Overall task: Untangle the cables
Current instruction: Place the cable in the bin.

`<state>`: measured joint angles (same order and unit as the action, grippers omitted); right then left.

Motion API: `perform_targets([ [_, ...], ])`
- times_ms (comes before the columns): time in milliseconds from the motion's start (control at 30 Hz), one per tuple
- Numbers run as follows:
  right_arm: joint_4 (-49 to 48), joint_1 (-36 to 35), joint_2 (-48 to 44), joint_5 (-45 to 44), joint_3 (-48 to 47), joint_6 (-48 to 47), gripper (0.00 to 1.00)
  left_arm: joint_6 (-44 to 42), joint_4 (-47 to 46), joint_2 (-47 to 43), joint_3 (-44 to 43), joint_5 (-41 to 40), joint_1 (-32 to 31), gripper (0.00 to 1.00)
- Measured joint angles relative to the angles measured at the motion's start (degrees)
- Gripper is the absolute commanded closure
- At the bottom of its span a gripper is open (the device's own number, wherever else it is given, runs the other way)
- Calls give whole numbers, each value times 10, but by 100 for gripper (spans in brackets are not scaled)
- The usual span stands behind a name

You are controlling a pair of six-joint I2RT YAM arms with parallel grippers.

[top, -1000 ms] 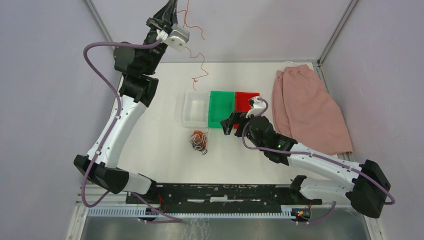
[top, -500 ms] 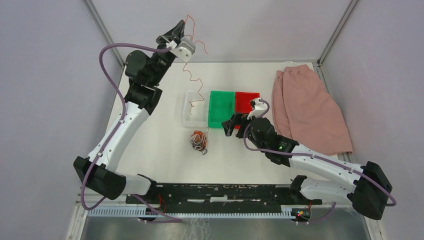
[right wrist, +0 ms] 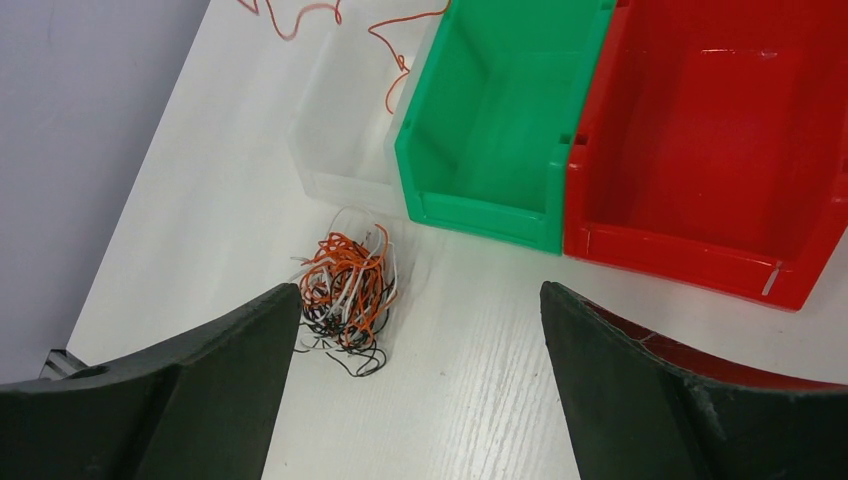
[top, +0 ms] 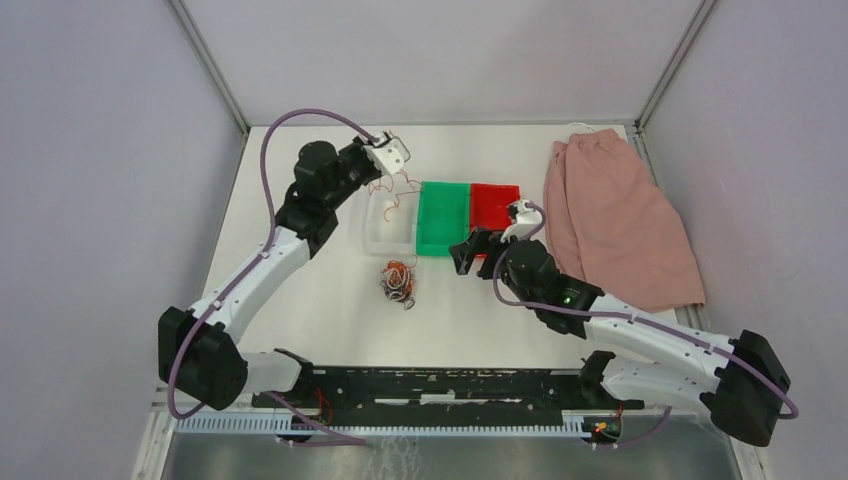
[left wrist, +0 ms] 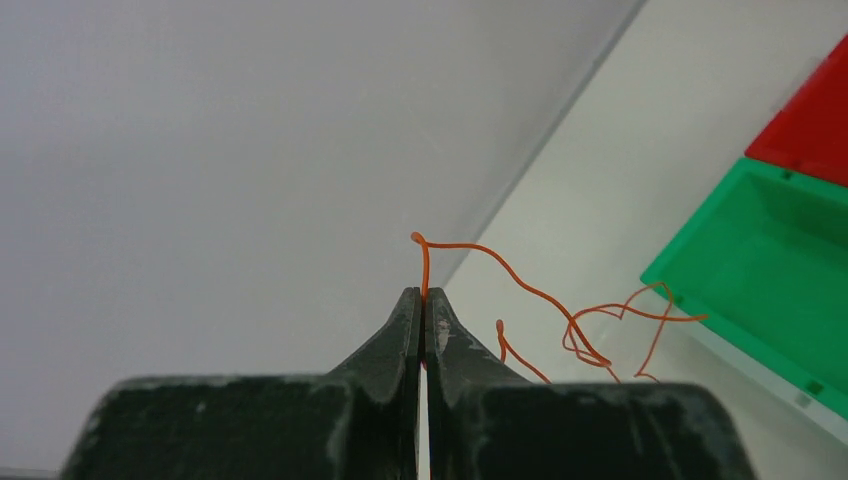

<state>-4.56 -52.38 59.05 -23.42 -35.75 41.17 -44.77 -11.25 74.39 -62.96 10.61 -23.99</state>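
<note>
The cables form a small clump of orange, black and white wires on the white table, just in front of the clear bin. One long orange wire is pinched in my left gripper, which is shut on it above the clear bin's far edge. The wire curls down into that bin. My right gripper stands wide open with nothing between its fingers, over the table right of the clump, in front of the green bin.
Three bins stand in a row: clear, green, red. A pink cloth lies at the right side. Grey walls enclose the table on three sides.
My left arm has come down from high near the back wall to well above the clear bin, lowering the orange wire into it. The right arm has barely shifted.
</note>
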Motion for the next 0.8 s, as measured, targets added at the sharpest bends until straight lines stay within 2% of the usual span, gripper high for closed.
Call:
perform_targets([
  [133, 4, 0, -3, -6, 0, 0, 4, -2, 34, 0, 27, -7, 0, 97],
  [533, 13, 0, -3, -10, 0, 0, 4, 2, 157, -3, 28, 17, 0, 97],
  [800, 29, 2, -3, -13, 0, 0, 4, 1, 195, 97, 28, -17, 0, 97],
])
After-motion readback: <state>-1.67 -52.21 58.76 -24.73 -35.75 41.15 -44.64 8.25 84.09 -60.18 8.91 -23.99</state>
